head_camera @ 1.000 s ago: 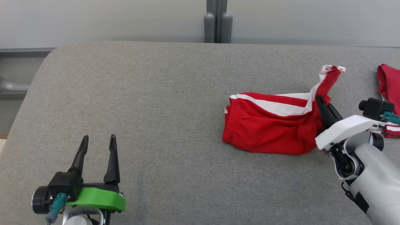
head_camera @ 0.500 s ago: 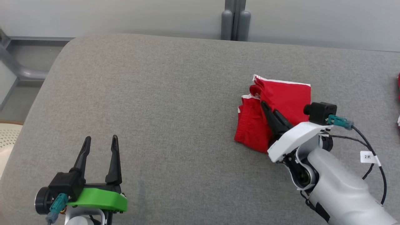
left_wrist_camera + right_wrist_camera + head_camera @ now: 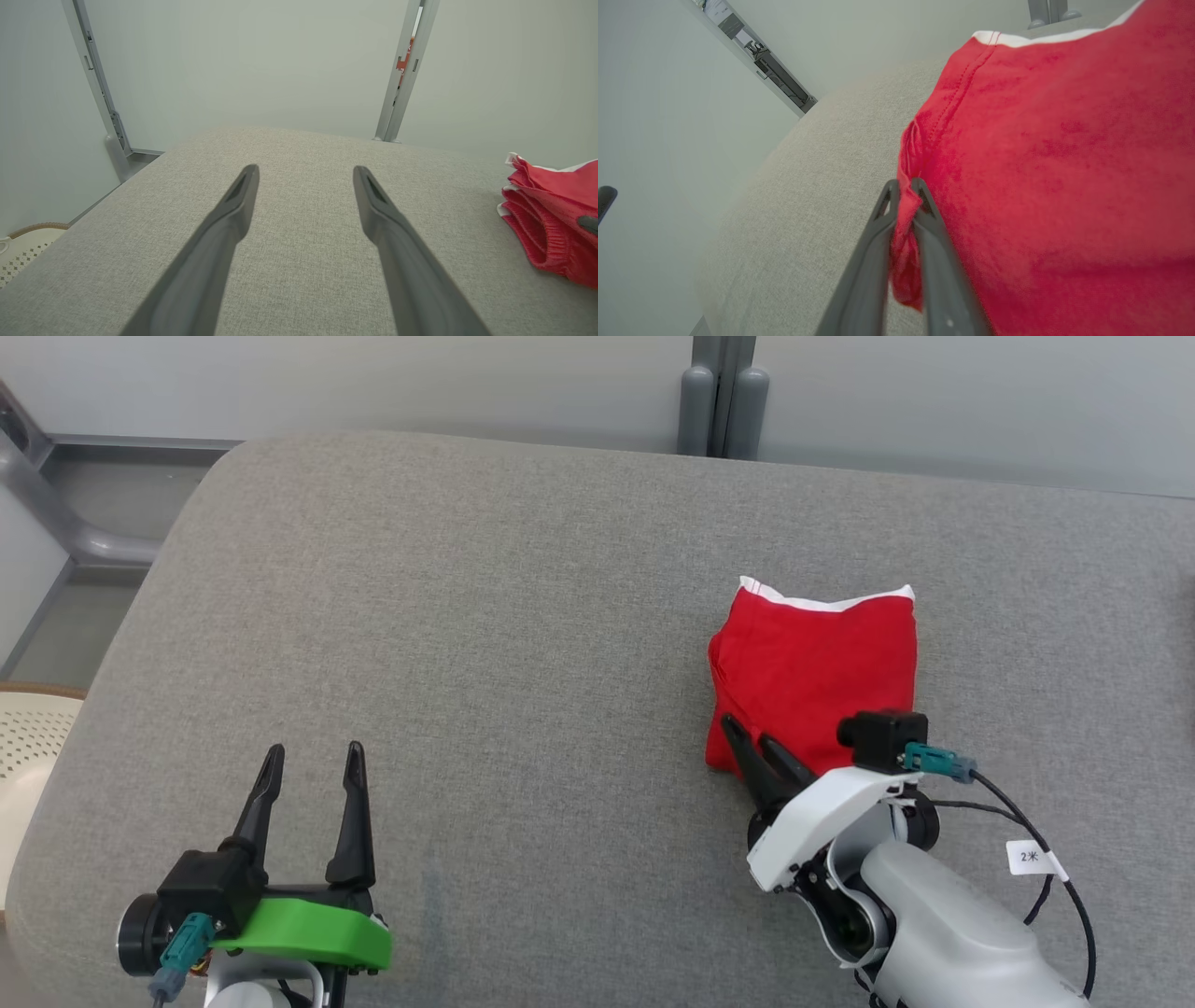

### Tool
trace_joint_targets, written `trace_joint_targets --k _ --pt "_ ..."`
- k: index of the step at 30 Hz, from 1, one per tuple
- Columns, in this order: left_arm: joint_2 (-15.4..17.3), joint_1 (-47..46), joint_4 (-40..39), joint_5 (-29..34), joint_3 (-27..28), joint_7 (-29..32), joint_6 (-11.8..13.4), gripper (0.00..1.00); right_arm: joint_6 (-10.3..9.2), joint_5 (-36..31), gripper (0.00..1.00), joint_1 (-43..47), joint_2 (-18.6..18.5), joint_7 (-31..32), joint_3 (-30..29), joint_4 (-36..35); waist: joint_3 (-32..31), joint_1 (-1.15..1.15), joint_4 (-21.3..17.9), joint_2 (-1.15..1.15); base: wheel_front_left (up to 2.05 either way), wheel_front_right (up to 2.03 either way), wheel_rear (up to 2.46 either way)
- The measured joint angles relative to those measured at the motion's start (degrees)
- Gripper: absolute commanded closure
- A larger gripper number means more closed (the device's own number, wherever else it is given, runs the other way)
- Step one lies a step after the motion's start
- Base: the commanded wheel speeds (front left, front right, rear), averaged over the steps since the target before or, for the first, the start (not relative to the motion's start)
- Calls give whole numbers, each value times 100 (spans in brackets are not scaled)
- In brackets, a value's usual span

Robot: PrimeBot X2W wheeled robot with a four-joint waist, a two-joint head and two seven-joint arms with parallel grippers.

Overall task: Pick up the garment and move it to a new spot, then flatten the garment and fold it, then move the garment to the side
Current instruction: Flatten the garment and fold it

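Clamping the garment (image 3: 812,663), right end effector (image 3: 747,730) (left end effector (image 3: 314,749) spread apart).

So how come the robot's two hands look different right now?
The left gripper has its fingers spread wide with nothing between them; the right gripper pinches a fold of the red garment. The left has a green base, the right a white base. Both have two long dark fingers.

Grey padded table (image 3: 523,616), pale wall (image 3: 373,373) behind
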Motion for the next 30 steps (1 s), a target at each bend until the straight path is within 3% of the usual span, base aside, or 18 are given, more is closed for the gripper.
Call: trace_joint_targets --k 7,11,12,14,15,23,30 --pt "0 0 18 4 15 0 16 0 1 -432 0 205 -298 -29 -835 -639 -36 0 -85 0 0 0 0" --pt "0 0 14 5 20 0 16 0 1 -1182 0 399 -552 -29 -1428 -843 -31 0 -103 0 0 0 0" --pt "0 -1 14 7 16 0 16 0 0 -1271 18 457 -565 -29 -1623 -855 -26 0 -101 0 0 0 0" --pt "0 -1 12 10 7 0 15 0 0 -1422 88 541 -560 -29 -1891 -856 -14 0 -92 0 0 0 0" --pt "0 -2 14 12 -1 0 15 0 1 -1543 100 548 -565 -29 -1983 -843 -4 0 -86 0 0 0 0" --pt "0 -65 45 14 -137 0 -7 0 1 -2306 100 334 -482 -29 -2465 -565 90 0 27 0 0 0 0" --pt "0 -216 69 -5 -313 0 -11 0 1 -2867 100 -141 -390 -29 -2789 291 248 0 209 0 0 0 0"
